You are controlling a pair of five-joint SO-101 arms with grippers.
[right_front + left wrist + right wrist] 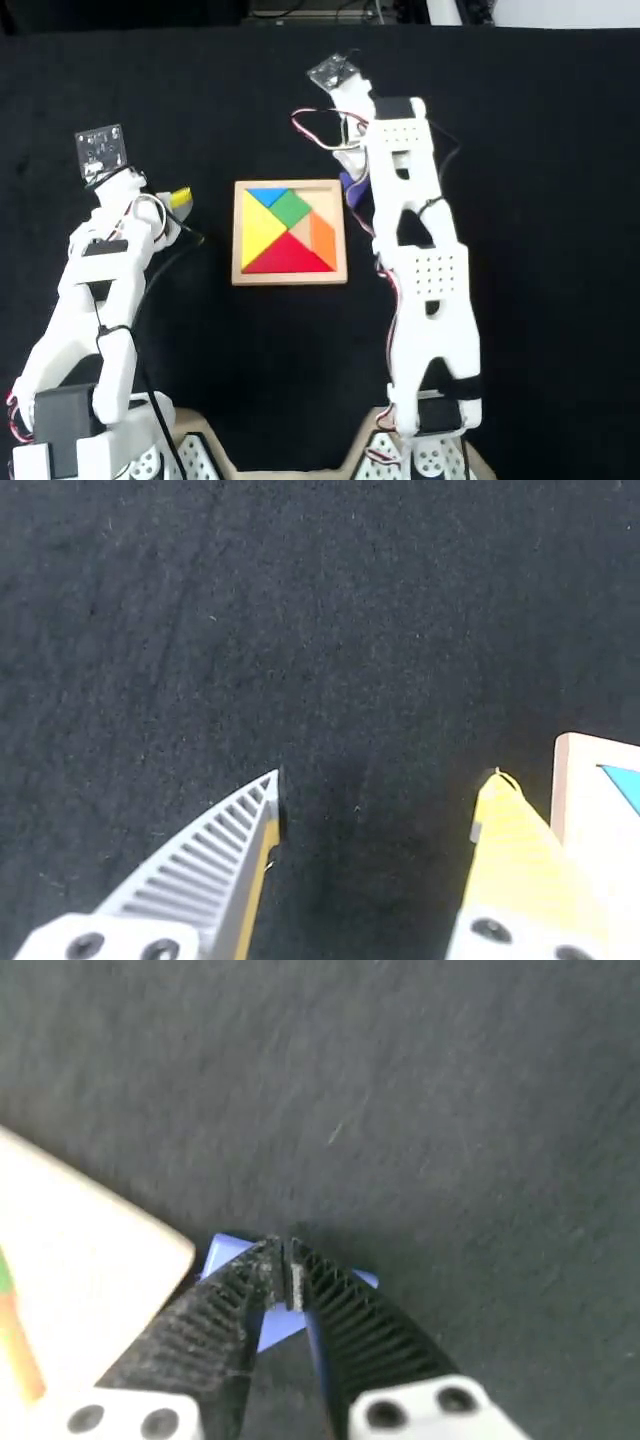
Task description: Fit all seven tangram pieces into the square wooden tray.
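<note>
The square wooden tray [239, 275] lies mid-table and holds a blue [265, 195], a green [292, 207], a yellow [258, 232], a red [288, 259] and an orange piece [323, 236], with a wood-coloured patch between them. My right gripper [286, 1256] is shut above a blue-violet piece [224, 1257] just off the tray's corner [90, 1260]. In the high view that gripper [351, 189] sits at the tray's far right corner. My left gripper [385, 792] stands open over bare cloth beside the tray's edge [585, 780], left of the tray [183, 200].
A black cloth [520, 150] covers the whole table. Both arm bases stand at the near edge, and loose wires hang by the right arm's wrist [325, 135].
</note>
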